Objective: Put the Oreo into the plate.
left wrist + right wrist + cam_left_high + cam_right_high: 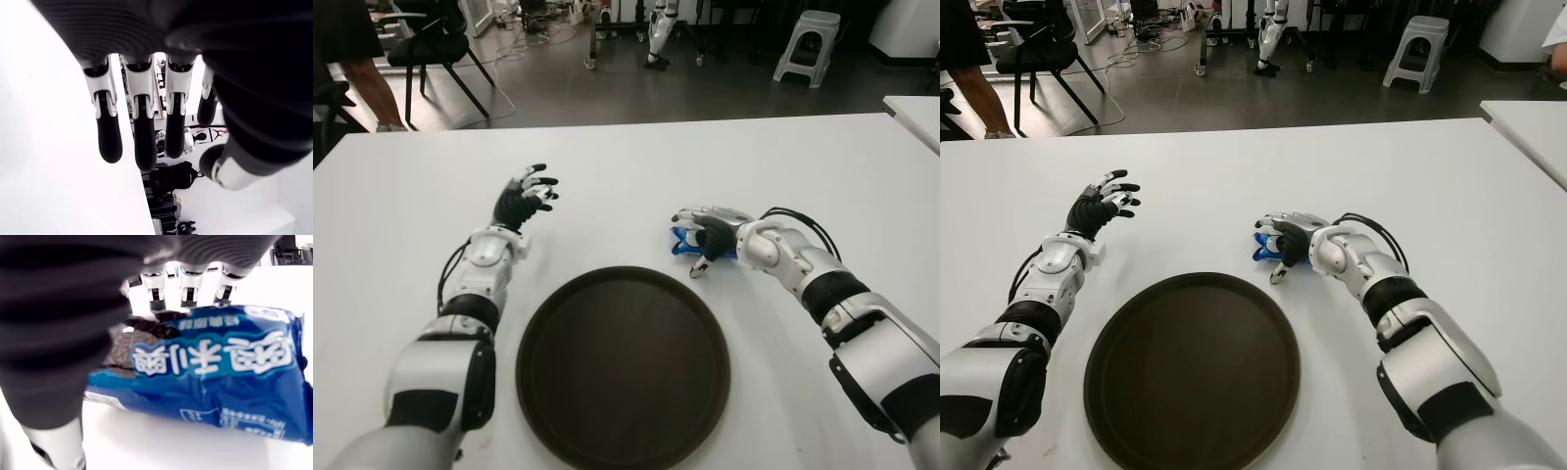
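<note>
1. The Oreo (683,239) pack lies on the table (803,166), right of centre in the eye views, just above the plate's (623,367) upper right rim.
2. The right hand (705,238) is open over the pack, not yet grasping it; lift apparently not yet begun.
3. The left hand (523,202), upper left of the plate, is spread, holding nothing.
4. Left to do: grasp, lift, carry, release into the plate.

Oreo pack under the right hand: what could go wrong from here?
1. The right hand covers the blue Oreo pack on the table, its fingers draped over the far edge. The glossy wrapper may slide out when lifted.
2. The pack lies just beyond the plate rim; a low carry could catch that rim.
3. The left hand, open left of the plate, looks unlikely to interfere.
</note>
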Motion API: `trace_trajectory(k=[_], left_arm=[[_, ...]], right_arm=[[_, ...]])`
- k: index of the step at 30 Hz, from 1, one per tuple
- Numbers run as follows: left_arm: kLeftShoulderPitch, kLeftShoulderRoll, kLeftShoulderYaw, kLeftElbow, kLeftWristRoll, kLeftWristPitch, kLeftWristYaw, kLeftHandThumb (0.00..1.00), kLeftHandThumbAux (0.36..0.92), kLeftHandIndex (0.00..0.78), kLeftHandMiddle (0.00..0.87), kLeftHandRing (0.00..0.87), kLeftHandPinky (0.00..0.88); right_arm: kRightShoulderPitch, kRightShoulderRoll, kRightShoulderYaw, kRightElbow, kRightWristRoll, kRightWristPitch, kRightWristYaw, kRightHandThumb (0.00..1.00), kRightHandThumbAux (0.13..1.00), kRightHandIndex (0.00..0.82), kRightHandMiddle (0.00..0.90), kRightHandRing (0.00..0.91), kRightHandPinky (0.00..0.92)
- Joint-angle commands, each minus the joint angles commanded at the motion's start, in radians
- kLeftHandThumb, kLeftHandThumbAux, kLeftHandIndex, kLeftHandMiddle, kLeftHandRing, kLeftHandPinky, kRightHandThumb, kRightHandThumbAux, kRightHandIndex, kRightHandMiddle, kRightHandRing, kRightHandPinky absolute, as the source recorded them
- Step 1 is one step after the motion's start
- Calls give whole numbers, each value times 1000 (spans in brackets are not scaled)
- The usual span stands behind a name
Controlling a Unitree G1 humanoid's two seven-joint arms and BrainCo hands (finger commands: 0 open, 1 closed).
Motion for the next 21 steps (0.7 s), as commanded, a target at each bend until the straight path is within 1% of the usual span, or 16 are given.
trace_trajectory(k=[8, 21], left_arm=[[1, 1, -2, -1, 4, -3, 3, 244, 683, 174, 305, 347, 402], [-2, 3, -4, -1, 6, 6, 1, 233, 679, 168, 306, 352, 412]], right_arm=[[-2, 0, 7, -3, -2, 27, 10, 0, 800, 86, 98, 90, 97], [-6, -4, 13, -20, -3, 57, 13, 0, 802, 84, 96, 88, 94]])
